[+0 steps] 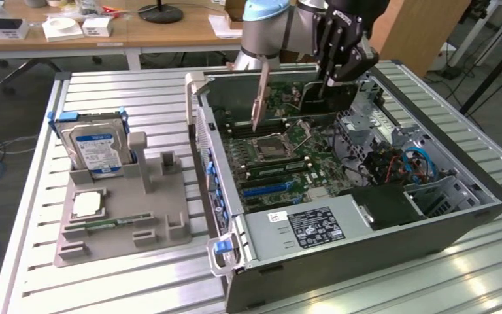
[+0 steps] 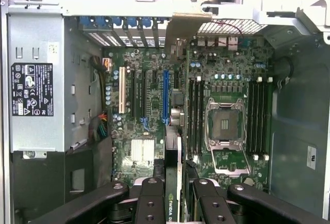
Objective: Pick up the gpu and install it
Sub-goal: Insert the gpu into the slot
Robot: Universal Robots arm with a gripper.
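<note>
Black card, edge-on: the gpu (image 2: 171, 203) is pinched between the gripper (image 2: 174, 184) pads above the motherboard (image 2: 227, 87), inside the open case (image 1: 460, 219). It is held upright, probably to meet the blue slot (image 2: 166, 95). Height above it is unclear.

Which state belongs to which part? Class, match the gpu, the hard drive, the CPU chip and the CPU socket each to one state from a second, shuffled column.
Things:
1. gpu
2. hard drive
3. CPU chip
4. CPU socket

States:
A. lying flat in the grey holder
B. empty, on the motherboard
C. clamped in the gripper, over the motherboard
D. standing upright in the grey holder

Pairs: 1-C, 2-D, 3-A, 4-B
</note>
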